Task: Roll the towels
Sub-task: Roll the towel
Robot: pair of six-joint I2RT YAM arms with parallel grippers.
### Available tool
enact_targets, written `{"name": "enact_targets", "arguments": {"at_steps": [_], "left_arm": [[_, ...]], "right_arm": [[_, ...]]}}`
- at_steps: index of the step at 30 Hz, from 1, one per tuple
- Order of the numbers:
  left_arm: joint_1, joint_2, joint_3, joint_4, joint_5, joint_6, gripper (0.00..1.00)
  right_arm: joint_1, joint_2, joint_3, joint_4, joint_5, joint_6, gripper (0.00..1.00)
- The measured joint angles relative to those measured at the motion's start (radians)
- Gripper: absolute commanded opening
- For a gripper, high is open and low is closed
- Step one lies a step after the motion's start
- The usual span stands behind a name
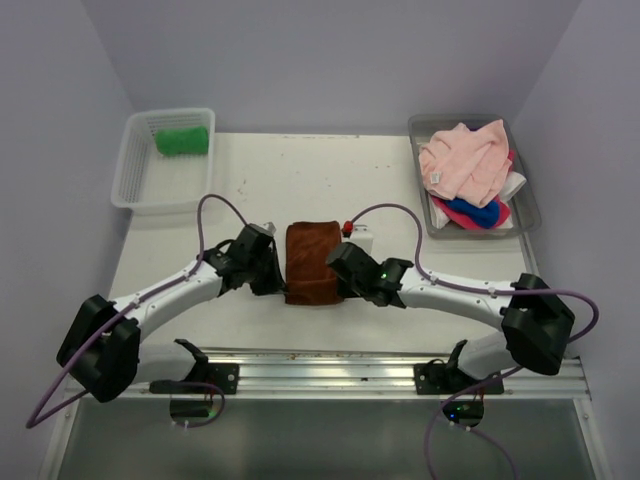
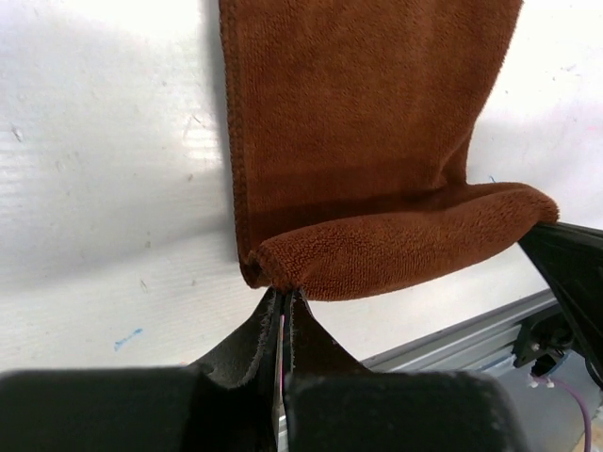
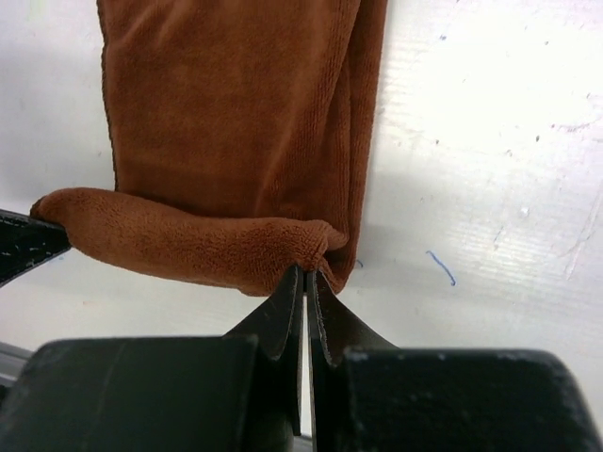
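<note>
Rust-brown towel [image 1: 311,262] — mid-worktop [image 1: 300,170], near edge folded over into a first roll. Left fingers [image 2: 254,336] and right fingers [image 3: 330,330] — pinched closed on the roll's two corners, one each.

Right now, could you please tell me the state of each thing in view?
Brown towel: flat on the table, near end curled into a first roll.
Left fingers: shut on the roll's left corner.
Right fingers: shut on its right corner.
Green towel: rolled, in the basket.
Pink towel: crumpled, atop the heap in the tray.
</note>
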Motion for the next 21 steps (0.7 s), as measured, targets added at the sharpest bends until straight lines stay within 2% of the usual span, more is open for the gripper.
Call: {"name": "enact_targets", "arguments": {"at_steps": [16,17,18,21], "left_arm": [[0.06,0.261,0.098,0.07,-0.02,0.069,0.01],[0.06,0.268,0.101,0.076,-0.022,0.069,0.04],[0.061,0.271,0.103,0.079,-0.024,0.071,0.14],[0.061,0.267,0.103,0.087,-0.038,0.079,0.3]], "right_arm": [[-0.09,0.196,0.084,0.046,-0.035,-0.071,0.0],[-0.094,0.21,0.092,0.049,-0.036,-0.075,0.0],[-0.097,0.222,0.098,0.052,-0.037,-0.079,0.0],[-0.104,0.237,0.105,0.053,-0.038,-0.083,0.0]]}}
